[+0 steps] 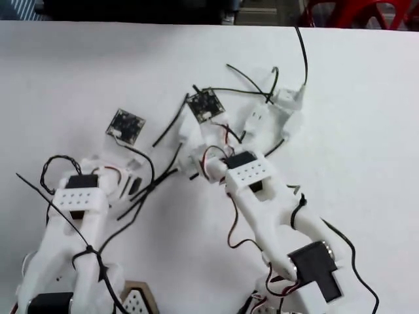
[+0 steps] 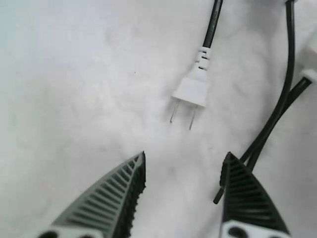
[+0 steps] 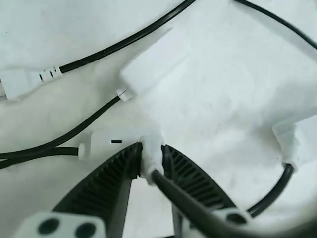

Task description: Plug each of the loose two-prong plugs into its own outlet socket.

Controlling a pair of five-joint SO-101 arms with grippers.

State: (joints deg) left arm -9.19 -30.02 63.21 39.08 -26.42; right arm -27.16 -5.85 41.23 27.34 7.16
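Note:
A loose white two-prong plug (image 2: 190, 90) lies on the table on a black cord, its prongs pointing toward my left gripper (image 2: 184, 157). That gripper is open a little short of the plug, with nothing between its fingers (image 2: 130, 186). My right gripper (image 3: 151, 148) is shut on a second white plug (image 3: 150, 159), low over the table. Right beside it lies a white outlet socket (image 3: 103, 144) with a dark slot; I cannot tell whether they touch. In the high view the right gripper (image 1: 196, 163) is at mid-table and the left arm (image 1: 77, 199) is at the lower left.
Another white socket block (image 3: 154, 60) and a third plug (image 3: 15, 83) lie past the right gripper. Black cords (image 2: 277, 106) run beside the left gripper. More white connectors (image 1: 288, 99) sit farther back, amid tangled cords.

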